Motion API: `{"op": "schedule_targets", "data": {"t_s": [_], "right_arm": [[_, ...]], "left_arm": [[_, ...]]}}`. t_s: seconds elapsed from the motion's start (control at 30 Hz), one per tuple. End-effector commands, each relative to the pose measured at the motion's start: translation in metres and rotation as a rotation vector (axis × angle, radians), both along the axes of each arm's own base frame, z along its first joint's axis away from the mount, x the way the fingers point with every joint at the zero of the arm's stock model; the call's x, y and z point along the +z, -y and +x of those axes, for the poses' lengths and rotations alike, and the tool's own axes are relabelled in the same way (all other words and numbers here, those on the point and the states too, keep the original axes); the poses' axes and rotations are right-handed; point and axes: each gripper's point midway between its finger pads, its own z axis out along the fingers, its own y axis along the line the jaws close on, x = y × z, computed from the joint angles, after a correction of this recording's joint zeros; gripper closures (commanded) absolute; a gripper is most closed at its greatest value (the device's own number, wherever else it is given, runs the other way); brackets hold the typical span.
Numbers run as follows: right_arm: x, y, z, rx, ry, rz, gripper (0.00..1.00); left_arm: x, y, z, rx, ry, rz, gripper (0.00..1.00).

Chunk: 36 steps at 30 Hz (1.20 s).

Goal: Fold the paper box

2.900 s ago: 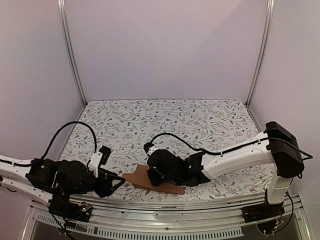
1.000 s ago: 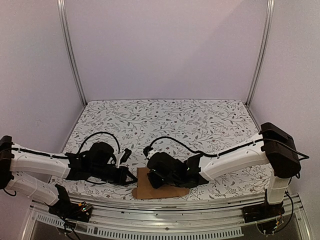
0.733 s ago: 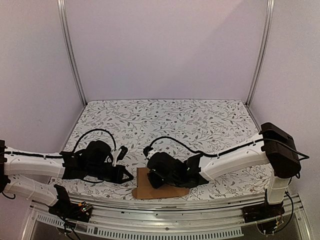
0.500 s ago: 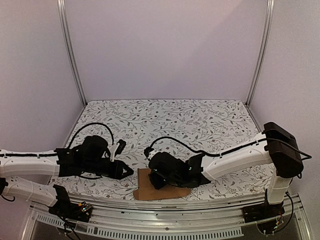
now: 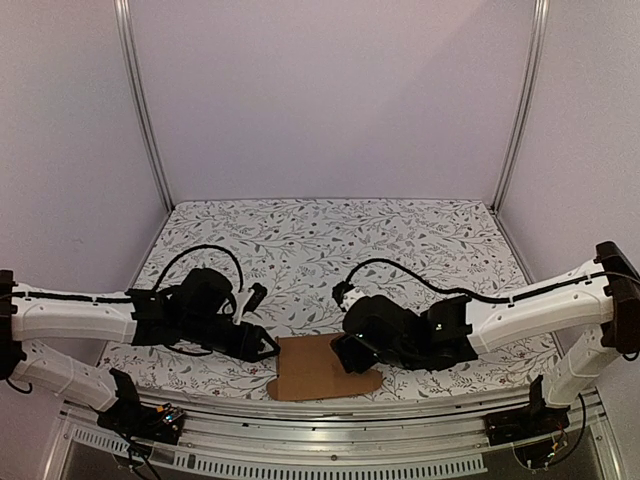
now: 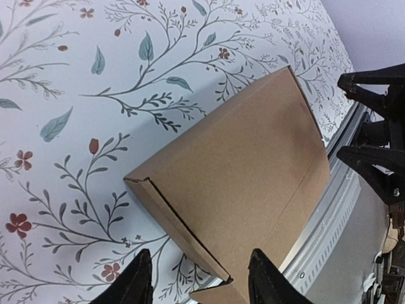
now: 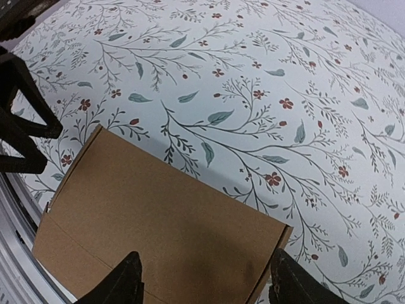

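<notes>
Paper box point(image 5: 318, 368) lies folded flat at the table's point(image 5: 330, 240) near edge, just beside the metal rail point(image 5: 330, 405). Your left gripper point(image 5: 262, 345) sits at its left side, your right gripper point(image 5: 345, 355) at its right. Both have their fingers spread and pinch nothing, the cardboard point(image 7: 158, 221) showing between them. Flowered tabletop stretches away beyond the box's far edge.

Robotics lab cell, white robot arms point(image 5: 540, 305), plain lilac walls point(image 5: 330, 100), aluminium posts point(image 5: 143, 110), floral-print tabletop point(image 5: 330, 235)
</notes>
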Motion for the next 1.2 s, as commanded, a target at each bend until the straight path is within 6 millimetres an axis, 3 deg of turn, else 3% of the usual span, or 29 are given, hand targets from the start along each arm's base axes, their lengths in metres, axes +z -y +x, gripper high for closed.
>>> {"op": "schedule_targets", "data": {"t_s": [0.0,0.13,0.33,0.57,0.77,1.03,1.17], "right_arm": [[-0.016,0.042,0.008,-0.098,-0.025,-0.058,0.23],[-0.032,0.048,0.007,-0.118,-0.1,-0.048,0.19],[-0.053,0.043,0.004,-0.123,-0.158,-0.053,0.19],[-0.078,0.046,-0.004,-0.132,-0.227,-0.051,0.21],[-0.092,0.048,-0.012,-0.131,-0.28,-0.018,0.33],[-0.097,0.054,-0.014,-0.155,-0.299,0.016,0.55],[-0.098,0.064,-0.011,-0.187,-0.3,0.035,0.59]], "left_arm": [[-0.005,0.007,0.003,-0.031,-0.014,0.009,0.49],[-0.019,0.008,0.005,-0.027,-0.042,0.048,0.44],[-0.03,0.012,0.007,-0.03,-0.071,0.073,0.45],[-0.045,0.01,0.002,-0.032,-0.112,0.095,0.59],[-0.052,0.008,-0.002,-0.026,-0.135,0.098,0.68],[-0.052,0.007,-0.002,-0.022,-0.136,0.1,0.71],[-0.049,0.006,-0.001,-0.02,-0.127,0.105,0.71]]}}
